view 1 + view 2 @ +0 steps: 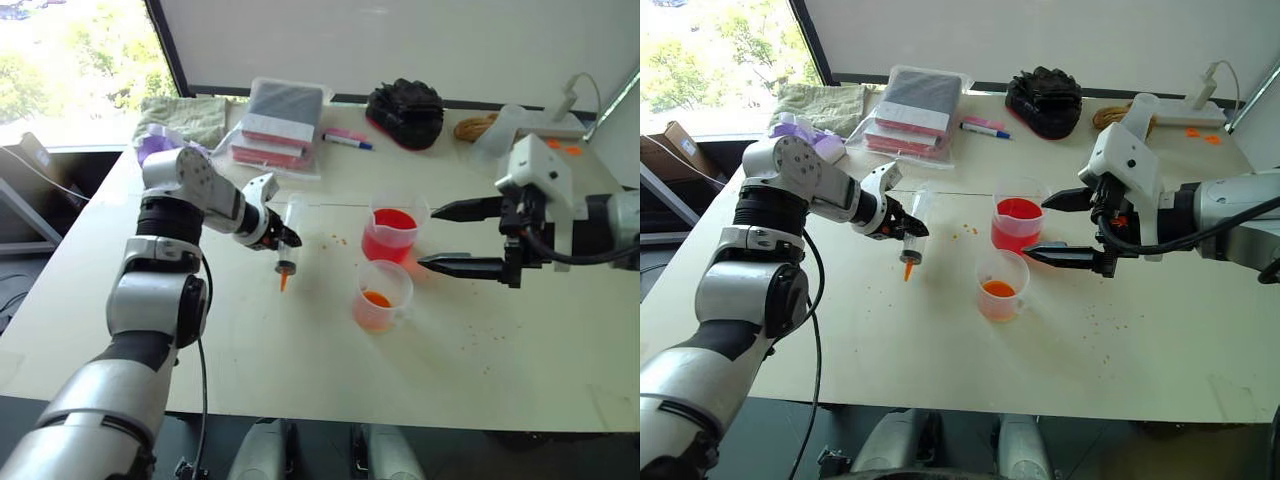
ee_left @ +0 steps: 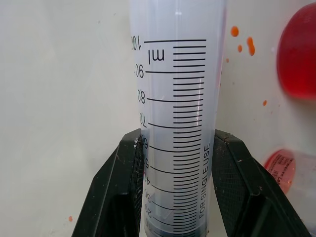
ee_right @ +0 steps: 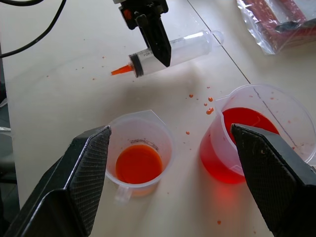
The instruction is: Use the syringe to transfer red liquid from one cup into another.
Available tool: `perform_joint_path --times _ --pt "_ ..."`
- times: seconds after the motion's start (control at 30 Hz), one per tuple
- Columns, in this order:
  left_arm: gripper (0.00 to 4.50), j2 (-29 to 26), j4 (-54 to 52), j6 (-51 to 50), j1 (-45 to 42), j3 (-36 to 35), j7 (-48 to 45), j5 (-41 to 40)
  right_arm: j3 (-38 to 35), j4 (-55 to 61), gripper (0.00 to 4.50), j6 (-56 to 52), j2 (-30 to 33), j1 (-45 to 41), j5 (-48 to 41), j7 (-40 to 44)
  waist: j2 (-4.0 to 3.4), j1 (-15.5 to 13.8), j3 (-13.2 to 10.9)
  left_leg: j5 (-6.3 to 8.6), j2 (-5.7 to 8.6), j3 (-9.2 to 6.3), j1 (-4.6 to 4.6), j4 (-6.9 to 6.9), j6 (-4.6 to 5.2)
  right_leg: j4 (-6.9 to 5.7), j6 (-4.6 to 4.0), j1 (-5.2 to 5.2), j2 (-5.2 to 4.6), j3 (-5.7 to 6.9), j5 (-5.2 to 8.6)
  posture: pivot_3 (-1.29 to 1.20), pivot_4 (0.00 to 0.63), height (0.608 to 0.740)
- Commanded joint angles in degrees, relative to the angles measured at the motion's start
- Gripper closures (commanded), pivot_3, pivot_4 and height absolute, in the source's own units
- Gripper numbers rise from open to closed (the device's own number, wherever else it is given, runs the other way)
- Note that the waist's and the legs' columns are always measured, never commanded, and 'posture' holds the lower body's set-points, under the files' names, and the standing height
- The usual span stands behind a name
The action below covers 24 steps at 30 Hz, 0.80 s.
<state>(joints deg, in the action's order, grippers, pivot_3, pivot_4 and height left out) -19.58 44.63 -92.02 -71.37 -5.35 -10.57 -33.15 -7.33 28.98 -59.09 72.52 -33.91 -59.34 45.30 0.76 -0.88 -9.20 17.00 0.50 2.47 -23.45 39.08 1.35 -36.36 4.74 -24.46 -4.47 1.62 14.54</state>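
Observation:
My left gripper [image 1: 283,240] is shut on the barrel of the clear syringe [image 1: 289,243]. The syringe hangs just above the white table [image 1: 300,340], left of the cups, with its orange tip [image 1: 284,281] pointing down. Its dark plunger seal sits near the tip, and the barrel [image 2: 175,123] looks empty. The wider cup [image 1: 394,235] holds red liquid [image 1: 390,222]. The smaller cup [image 1: 380,297] stands in front of it with a little orange-red liquid [image 3: 138,163] at the bottom. My right gripper [image 1: 432,238] is open, level, just right of both cups, holding nothing.
Along the table's back lie a green towel [image 1: 185,118], a plastic bag with books [image 1: 283,122], a pink-capped marker [image 1: 347,137], a black bundle [image 1: 405,112] and a coil of rope [image 1: 475,127]. Orange droplets [image 3: 209,104] spot the table by the cups.

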Motion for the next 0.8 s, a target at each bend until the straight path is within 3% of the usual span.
perform_joint_path --times 0.03,0.33,0.4,0.6,0.8 --pt "3.05 0.4 1.2 -0.5 -1.9 -0.6 3.4 -4.1 -0.7 0.1 0.46 0.0 -0.6 -2.1 1.1 0.4 0.00 0.0 0.0 0.00 0.02 0.00 -0.01 0.00 -0.01 0.00 0.00 0.00 -0.03 0.00 0.00 0.00 0.150 0.740" --pt "3.05 2.7 1.7 -0.5 -0.6 -4.9 11.8 -8.4 -0.6 0.4 0.46 -1.1 -1.8 -2.8 2.6 1.2 -0.01 0.1 0.0 -0.09 0.04 0.00 -0.02 -0.02 -0.18 0.01 0.00 -0.02 -0.05 -0.01 0.00 0.00 0.150 0.740" --pt "2.07 2.8 1.8 -0.5 -0.2 -5.2 13.1 -9.2 -0.8 0.5 0.41 -1.5 -1.9 -2.8 2.6 1.3 -0.01 0.2 0.0 -0.12 0.05 0.00 -0.02 -0.02 -0.22 0.00 0.00 -0.02 -0.04 -0.01 -0.01 0.00 0.150 0.740" --pt "0.13 2.4 1.4 -0.5 0.8 -4.4 16.4 -13.5 -1.3 0.9 0.41 -2.2 -1.9 -2.4 2.7 1.3 -0.02 0.1 0.0 -0.15 0.05 0.00 -0.02 -0.02 -0.29 0.00 0.00 -0.02 -0.05 -0.01 -0.01 0.00 0.150 0.740" --pt "0.01 3.4 -9.2 -0.5 4.0 -8.0 17.9 -12.6 -1.3 0.8 0.41 -2.3 -2.0 -2.3 3.0 1.7 -0.01 0.2 0.0 -0.20 0.06 0.01 -0.02 -0.02 -0.38 -0.01 0.00 -0.02 -0.04 -0.01 -0.01 0.00 0.150 0.740"
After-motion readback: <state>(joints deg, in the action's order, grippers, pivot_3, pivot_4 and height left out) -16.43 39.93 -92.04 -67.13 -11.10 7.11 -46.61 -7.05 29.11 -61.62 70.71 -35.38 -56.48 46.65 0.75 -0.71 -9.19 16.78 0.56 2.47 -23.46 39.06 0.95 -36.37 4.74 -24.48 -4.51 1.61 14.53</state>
